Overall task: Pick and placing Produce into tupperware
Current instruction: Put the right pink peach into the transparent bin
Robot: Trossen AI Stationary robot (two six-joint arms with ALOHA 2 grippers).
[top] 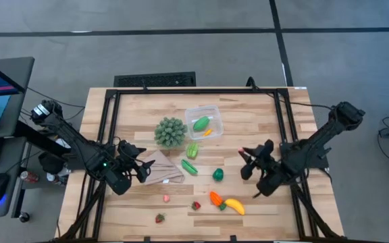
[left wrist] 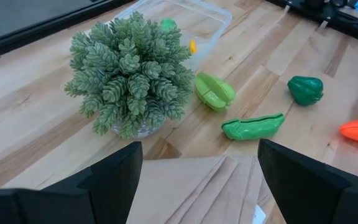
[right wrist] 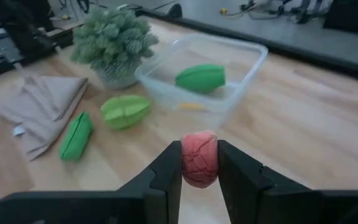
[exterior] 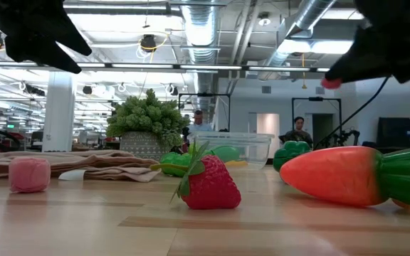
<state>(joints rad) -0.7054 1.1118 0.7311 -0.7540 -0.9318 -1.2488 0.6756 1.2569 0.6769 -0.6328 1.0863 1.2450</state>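
Note:
My right gripper (top: 247, 162) is shut on a small pink-red strawberry (right wrist: 199, 158), raised above the table to the right of the green pepper (top: 217, 174). The clear tupperware (top: 203, 121) stands at the far middle and holds a green pod (right wrist: 200, 78) and a small yellow piece. Two green pods (top: 192, 150) (top: 189, 167), an orange carrot (top: 215, 199), a yellow banana (top: 234, 206), two small strawberries (top: 166, 198) (top: 196, 205) (top: 159, 218) and a small pink piece lie on the table. My left gripper (top: 137, 169) is open and empty over the tan cloth (top: 161, 167). My right gripper pinches the strawberry's two sides (right wrist: 185, 163) between its two fingers, at their free ends. The fingers come from the table's right side. The strawberry is lifted clear of the table, as the low view shows (exterior: 331, 82).
A spiky green ball plant (top: 170, 131) stands left of the tupperware, at the far end of the cloth. A dark frame (top: 110, 121) runs along the table's edges. People show in the room beyond the table in the low view.

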